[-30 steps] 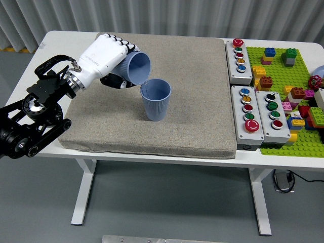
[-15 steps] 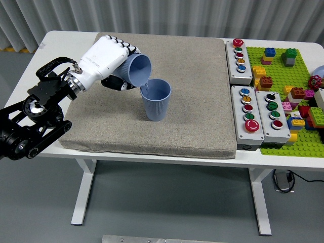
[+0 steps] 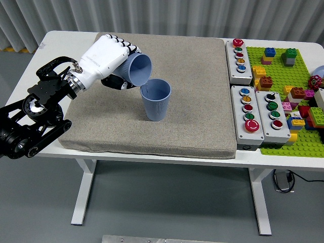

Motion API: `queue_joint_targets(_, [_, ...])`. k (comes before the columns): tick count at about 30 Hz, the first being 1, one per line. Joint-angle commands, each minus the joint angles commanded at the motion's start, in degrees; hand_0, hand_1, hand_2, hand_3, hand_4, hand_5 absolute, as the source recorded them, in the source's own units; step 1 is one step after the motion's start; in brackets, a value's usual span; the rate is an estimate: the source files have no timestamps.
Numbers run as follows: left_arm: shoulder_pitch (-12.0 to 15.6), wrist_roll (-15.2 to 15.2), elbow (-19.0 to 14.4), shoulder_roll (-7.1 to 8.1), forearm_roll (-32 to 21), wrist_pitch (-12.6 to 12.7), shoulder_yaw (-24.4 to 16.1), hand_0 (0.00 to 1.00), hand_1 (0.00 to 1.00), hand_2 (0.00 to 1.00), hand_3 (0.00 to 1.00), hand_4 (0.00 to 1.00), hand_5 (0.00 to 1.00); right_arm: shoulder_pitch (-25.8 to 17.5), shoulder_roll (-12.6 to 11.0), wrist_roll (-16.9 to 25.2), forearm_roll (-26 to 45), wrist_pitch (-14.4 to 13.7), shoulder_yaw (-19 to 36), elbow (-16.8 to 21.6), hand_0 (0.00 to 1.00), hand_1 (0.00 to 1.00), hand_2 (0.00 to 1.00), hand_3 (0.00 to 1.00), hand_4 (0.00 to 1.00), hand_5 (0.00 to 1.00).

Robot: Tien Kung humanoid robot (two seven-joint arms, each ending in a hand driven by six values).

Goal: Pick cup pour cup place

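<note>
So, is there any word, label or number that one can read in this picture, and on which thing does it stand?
No text can be read.
Left hand: a faint dark line of print on its white back, too small and blurred to read.
Button boxes: coloured buttons only, no legible labels.
Tilted cup and standing cup: plain blue, no print.

No legible text, label or number anywhere; faint print on the left hand (image 3: 104,58) unreadable.
</note>
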Motion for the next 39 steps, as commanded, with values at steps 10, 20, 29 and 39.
queue_joint_targets(10, [-0.6, 0.3, -0.5, 0.23, 0.4, 0.0, 0.6, 0.463, 0.446, 0.488, 0.492, 0.819, 0.234, 0.1, 0.0, 0.0, 0.2, -0.1, -0.1, 0.0, 0.704, 0.707, 0.668, 0.633, 0.068, 0.496])
queue_joint_targets(20, [-1.2, 0.7, -1.9, 0.48, 1.0, -0.1, 1.2, 0.462, 0.446, 0.488, 0.490, 0.813, 0.227, 0.1, 0.0, 0.0, 0.3, -0.1, -0.1, 0.0, 0.704, 0.707, 0.667, 0.633, 0.069, 0.493])
queue_joint_targets(29, [-1.4, 1.2, -2.6, 0.66, 1.7, 0.3, 1.9, 0.462, 0.446, 0.487, 0.490, 0.813, 0.227, 0.1, 0.0, 0.0, 0.3, -0.1, 0.0, 0.0, 0.703, 0.707, 0.668, 0.633, 0.070, 0.492])
queue_joint_targets(39, [-1.8, 1.8, -3.2, 1.09, 2.7, 1.1, 3.2, 0.462, 0.447, 0.488, 0.490, 0.809, 0.225, -0.2, 0.1, 0.0, 0.0, -0.1, 0.2, 0.0, 0.704, 0.708, 0.667, 0.633, 0.070, 0.493])
